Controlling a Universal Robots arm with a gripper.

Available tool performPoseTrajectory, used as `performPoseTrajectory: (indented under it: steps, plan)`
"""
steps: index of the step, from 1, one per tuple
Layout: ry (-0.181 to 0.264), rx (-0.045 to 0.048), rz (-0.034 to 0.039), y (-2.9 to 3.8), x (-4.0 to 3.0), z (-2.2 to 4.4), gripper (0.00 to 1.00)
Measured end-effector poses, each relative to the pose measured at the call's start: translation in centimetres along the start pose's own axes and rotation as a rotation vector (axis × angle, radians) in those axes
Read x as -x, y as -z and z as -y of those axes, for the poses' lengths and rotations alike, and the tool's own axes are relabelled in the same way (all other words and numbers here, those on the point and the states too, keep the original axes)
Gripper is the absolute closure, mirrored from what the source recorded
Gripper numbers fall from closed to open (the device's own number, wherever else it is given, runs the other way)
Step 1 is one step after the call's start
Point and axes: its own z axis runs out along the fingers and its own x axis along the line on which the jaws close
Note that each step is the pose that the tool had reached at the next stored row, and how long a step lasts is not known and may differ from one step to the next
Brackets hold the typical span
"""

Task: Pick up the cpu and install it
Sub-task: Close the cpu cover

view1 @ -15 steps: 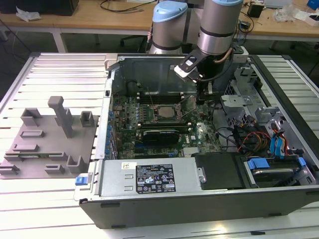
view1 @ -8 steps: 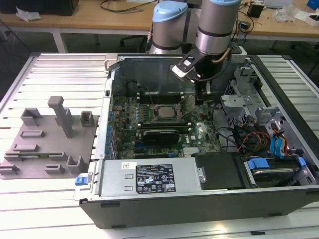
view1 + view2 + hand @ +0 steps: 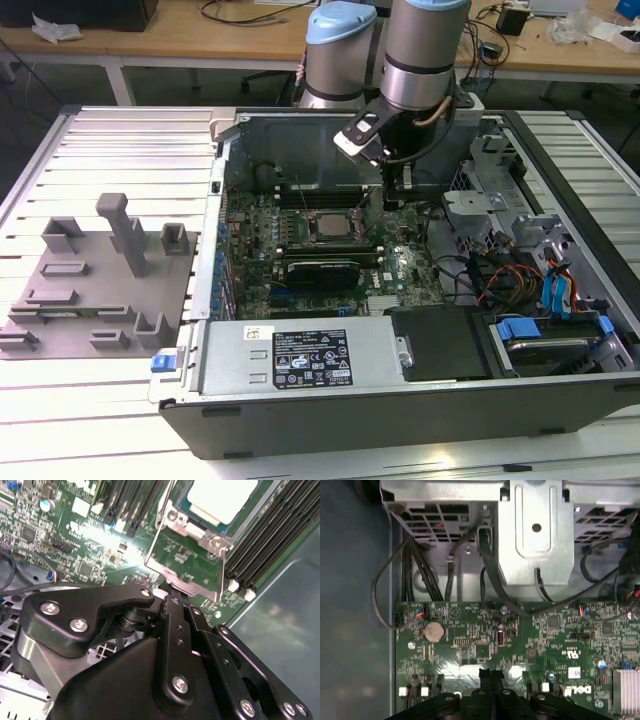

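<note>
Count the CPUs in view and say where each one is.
1. The cpu sits in the socket on the motherboard.

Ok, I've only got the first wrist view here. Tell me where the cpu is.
Observer: In the second wrist view the cpu sits in the socket on the green board, silvery top up.
Operator: Now place the hand against it.
Observer: In the exterior view the hand hangs over the board, just to the exterior view's right of the cpu and apart from it.
</note>
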Motion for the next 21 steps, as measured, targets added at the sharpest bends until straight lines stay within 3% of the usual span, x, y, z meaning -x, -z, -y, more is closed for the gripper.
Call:
performPoseTrajectory:
  steps: [6, 10, 13, 21]
  plan:
    - [-0.001, 0.0025, 0.0001, 0.05, 0.01, 1.51, 0.89]
    - [-0.002, 0.0051, 0.0001, 0.10, 0.01, 3.13, 0.89]
    - [-0.003, 0.0064, -0.0001, 0.12, 0.01, 4.00, 0.89]
    - [-0.003, 0.0073, 0.0003, 0.12, 0.02, 4.43, 0.89]
